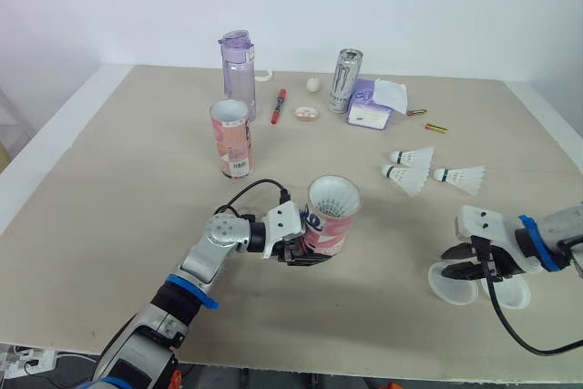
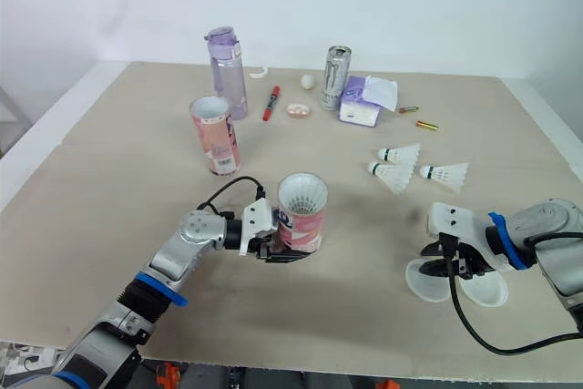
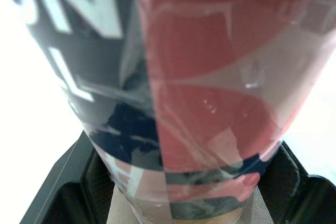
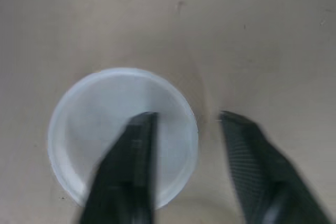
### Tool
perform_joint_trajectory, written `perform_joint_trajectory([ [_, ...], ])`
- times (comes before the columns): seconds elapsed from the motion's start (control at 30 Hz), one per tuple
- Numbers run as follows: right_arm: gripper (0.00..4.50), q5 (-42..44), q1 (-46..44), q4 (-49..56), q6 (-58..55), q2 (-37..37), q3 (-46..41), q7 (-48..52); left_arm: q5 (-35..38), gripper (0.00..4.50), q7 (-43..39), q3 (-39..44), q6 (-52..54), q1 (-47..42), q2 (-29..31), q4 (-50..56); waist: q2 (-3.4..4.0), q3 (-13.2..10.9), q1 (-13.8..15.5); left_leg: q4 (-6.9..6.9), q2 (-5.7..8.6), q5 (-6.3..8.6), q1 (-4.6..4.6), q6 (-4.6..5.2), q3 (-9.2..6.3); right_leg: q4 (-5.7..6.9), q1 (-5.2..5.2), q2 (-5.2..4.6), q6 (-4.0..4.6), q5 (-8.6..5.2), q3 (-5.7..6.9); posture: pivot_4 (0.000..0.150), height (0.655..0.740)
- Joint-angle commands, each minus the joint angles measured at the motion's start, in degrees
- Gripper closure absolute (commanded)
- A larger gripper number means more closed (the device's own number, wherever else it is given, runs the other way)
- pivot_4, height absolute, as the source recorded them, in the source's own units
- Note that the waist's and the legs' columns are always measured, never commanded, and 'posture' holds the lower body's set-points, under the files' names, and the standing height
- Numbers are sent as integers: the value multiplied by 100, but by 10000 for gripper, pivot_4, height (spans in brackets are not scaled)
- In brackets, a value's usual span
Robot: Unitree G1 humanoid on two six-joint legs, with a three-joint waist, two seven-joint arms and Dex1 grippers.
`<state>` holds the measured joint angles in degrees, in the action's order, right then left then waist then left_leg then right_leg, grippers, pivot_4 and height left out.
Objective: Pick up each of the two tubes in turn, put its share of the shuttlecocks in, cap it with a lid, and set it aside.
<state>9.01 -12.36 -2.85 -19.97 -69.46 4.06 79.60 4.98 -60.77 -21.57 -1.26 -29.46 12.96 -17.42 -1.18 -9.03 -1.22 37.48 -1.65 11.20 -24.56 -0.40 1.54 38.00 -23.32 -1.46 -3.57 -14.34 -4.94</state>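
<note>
From the head views, we are looking down on a pale counter [image 1: 109, 189]. The left jaws are clamping a pink shuttlecock tube [image 1: 330, 220] low on its wall and holding it roughly upright at the middle front. We cannot tell whether its base is touching the counter. White feathers are showing in its open mouth, so we are judging that it is loaded and being steadied for capping. A second pink tube [image 1: 231, 138] is standing open farther back on the left. Three loose shuttlecocks [image 1: 412, 158] are lying together on the right, probably that tube's share. Two translucent lids [image 1: 453, 282] are lying side by side at the front right, and the right jaws are hanging low over the one nearer the held tube.

In the left wrist view, the tube's wall [image 3: 210, 103] is sitting tight between the black fingers [image 3: 296, 192], one on each side.

In the right wrist view, the right jaws are standing apart. One finger [image 4: 137, 166] is hanging over the inside of the lid [image 4: 94, 119] and the other is hanging outside its rim. We are judging that they are straddling the rim in order to pinch it.
</note>
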Motion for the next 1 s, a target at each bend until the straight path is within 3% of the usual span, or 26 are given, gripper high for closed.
perform_joint_trajectory([
  [0.03, 40189, -94, -10, -56, 190, 21, -1, 1, -153, 11865, -54, -115, 66, 59, 89, -179, 0, 0, 0, 0, 0, 0, 1, 0, 0, 0, 0, 0, 0, 0, 0, 1500, 7400],
  [0.07, 44545, -107, 6, -69, 250, 33, -6, -8, -156, 11865, -52, -111, 62, 50, 93, -189, -1, 0, 0, 0, 0, 0, 1, 0, 0, 0, 1, 0, 0, 0, 0, 1500, 7400],
  [0.33, 44545, 460, -306, 301, 488, 211, -389, 212, -147, 11865, -101, -62, 75, -8, 144, -320, -3, 3, -10, 0, -2, 0, 13, 0, 1, 0, 9, 2, 5, 4, -1, 1500, 7400],
  [0.57, 44545, 1179, -2223, 698, 452, 495, -503, 493, -180, 11865, -92, -46, 50, -81, 153, -459, -16, -2, -57, 0, -1, 0, 22, 0, -4, 1, 13, 7, 7, 11, -5, 1500, 7400],
  [0.73, 44545, 1263, -4094, 738, 290, 1297, -1, 524, -190, 11865, -44, -67, 48, -133, 106, -519, -13, 0, -71, -7, -5, 0, 17, -1, 3, -1, 2, 7, 14, 15, -11, 1500, 7400],
  [1.0, 44545, 1111, -4525, 811, 470, 2225, 747, 693, -250, 11865, 32, -96, 50, -98, 122, -516, -21, 1, -35, -6, -11, 0, 11, -1, 2, 0, 0, 2, 18, 10, -4, 1500, 7400],
])
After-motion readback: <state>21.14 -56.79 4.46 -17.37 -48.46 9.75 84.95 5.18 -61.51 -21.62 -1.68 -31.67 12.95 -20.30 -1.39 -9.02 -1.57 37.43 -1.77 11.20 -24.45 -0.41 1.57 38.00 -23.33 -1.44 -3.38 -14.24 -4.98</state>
